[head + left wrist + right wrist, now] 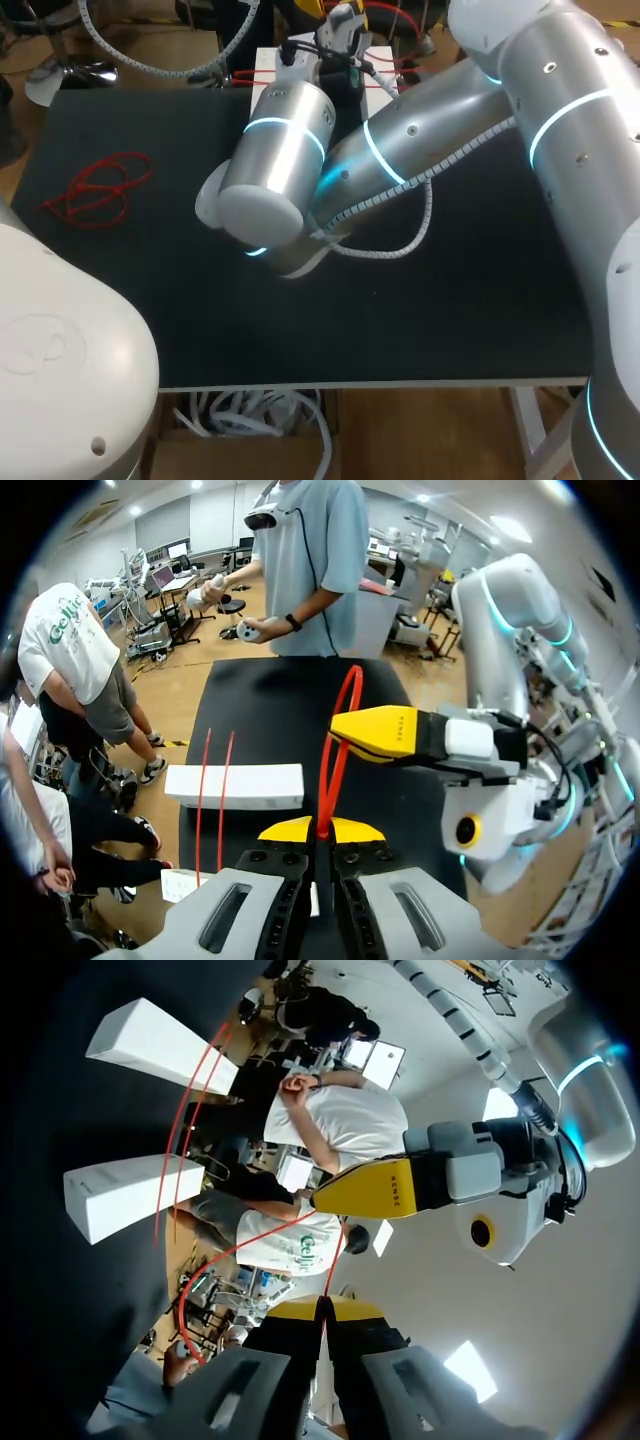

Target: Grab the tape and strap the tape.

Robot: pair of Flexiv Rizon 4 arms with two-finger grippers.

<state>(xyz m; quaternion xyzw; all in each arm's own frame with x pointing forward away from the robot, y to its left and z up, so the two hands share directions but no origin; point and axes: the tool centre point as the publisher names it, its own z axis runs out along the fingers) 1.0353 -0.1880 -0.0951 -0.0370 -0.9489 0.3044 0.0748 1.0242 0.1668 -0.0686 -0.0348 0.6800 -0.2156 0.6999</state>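
Left wrist view, red tape [328, 780] pinched in left gripper [320, 830]

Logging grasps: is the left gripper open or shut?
Shut on the red tape: the left gripper's yellow fingers press on it from both sides, and it loops out ahead of them.

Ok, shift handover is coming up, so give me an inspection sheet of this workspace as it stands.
Surface: black table.
Job's things: red tape loop rising from the left end effector; two more red strips lying across a white box; red tape bundle on the table's left side.
Clutter: nothing seen.
End effectors: left end effector shut on the red tape loop; right end effector shut on red tape too, apparently the same piece.
Cables: white spiral-wrapped cable hanging along the right arm.
Surroundings: nothing seen reaching over the table.
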